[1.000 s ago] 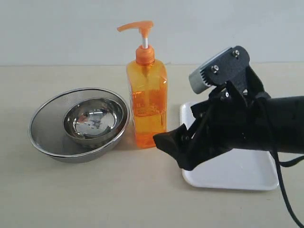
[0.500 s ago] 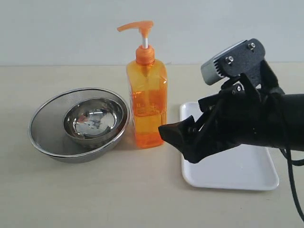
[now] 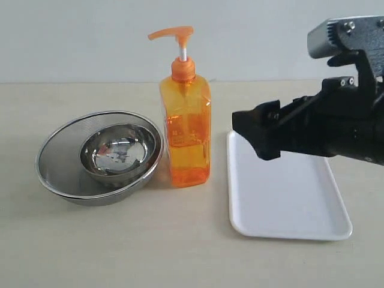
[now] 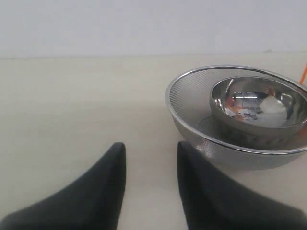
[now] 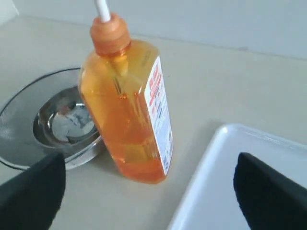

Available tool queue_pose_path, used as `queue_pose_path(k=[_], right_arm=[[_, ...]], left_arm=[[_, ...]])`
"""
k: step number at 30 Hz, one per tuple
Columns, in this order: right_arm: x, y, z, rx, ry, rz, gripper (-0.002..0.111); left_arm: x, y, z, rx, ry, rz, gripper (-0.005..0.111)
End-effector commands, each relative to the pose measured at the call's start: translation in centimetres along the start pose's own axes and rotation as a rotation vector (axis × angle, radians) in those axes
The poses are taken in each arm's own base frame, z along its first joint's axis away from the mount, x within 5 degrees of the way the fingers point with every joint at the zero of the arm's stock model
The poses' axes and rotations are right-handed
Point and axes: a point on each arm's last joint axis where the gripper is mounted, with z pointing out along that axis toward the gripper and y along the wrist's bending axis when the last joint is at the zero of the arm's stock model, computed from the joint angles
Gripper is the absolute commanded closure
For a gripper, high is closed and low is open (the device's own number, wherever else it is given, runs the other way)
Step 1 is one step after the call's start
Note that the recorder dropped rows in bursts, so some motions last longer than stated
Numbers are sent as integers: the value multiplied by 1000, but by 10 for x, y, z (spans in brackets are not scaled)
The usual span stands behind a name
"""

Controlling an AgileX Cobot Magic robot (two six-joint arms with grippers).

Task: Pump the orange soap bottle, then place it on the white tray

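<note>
The orange soap bottle (image 3: 186, 135) stands upright on the pale tabletop (image 3: 150, 252), just beside a steel bowl (image 3: 117, 150) nested in a mesh strainer (image 3: 57, 159) on one side and close to the white tray (image 3: 288, 204) on the other. Its pump head (image 3: 174, 33) is up, with the spout turned toward the bowl. The right pincer (image 3: 258, 135) hovers over the tray's near edge at about mid-height of the bottle, jaws spread wide and holding nothing, with the bottle framed between them in the right wrist view. The left pincer (image 4: 149, 158), out of sight in the exterior view, hangs low over the tabletop facing the strainer, its two dark fingers apart and empty. The pumping appears not yet done, so steadying the bottle looks like the job at hand. A sound approach would close the right jaws squarely on the bottle's flat sides below the shoulder, low enough to resist tipping. The press should then go straight down along the white stem rather than on the spout's tip, which could lever the tall bottle over toward the bowl. A firm but unhurried squeeze matters, since the plastic walls may flex and slip. Any soap would likely fall at the strainer's rim.
</note>
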Motion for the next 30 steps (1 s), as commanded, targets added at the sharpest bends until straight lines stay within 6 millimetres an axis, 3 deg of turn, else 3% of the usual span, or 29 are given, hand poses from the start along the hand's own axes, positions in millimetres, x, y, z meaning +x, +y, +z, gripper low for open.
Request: queue_pose_path(k=[1, 19, 22, 26, 30], right_arm=[[-4, 2, -2, -23, -49, -20, 23], [-8, 11, 0, -113, -110, -124, 23], [4, 17, 6, -228, -239, -144, 23], [40, -2, 7, -88, -332, -261, 23], [48, -4, 6, -85, -356, -245, 23]], left_arm=[[-2, 0, 0, -3, -21, -2, 73], [-2, 0, 0, -3, -21, -2, 73], [-2, 0, 0, -3, -21, -2, 73], [-2, 0, 0, -3, -21, -2, 73], [-2, 0, 0, -3, -21, -2, 73]])
